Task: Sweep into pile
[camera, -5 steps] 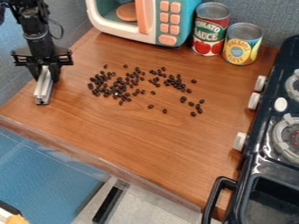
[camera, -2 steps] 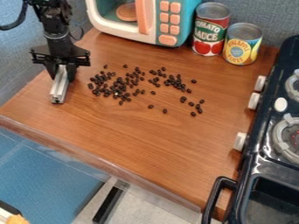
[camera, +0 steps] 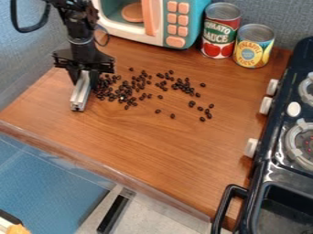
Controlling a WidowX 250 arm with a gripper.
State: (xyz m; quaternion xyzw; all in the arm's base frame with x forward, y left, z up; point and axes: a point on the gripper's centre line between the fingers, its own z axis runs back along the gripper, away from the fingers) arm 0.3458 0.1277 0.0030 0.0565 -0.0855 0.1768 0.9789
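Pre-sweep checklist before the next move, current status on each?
1. Metal bar held by the gripper: ok.
2. Bar beside the beans, on the side away from the stove: ok.
3. Bar's lower edge touching the counter: cannot tell.
4. Beans already in one compact pile: not ok, loosely scattered, with strays toward the stove.
5. Red can and yellow can apart from the beans: ok.

Toy-kitchen setting: toy microwave [camera: 160, 23], two food cans [camera: 222, 30] and a small stove [camera: 264, 173] with knobs and burners noted on and beside a wood-look counter [camera: 140, 137].
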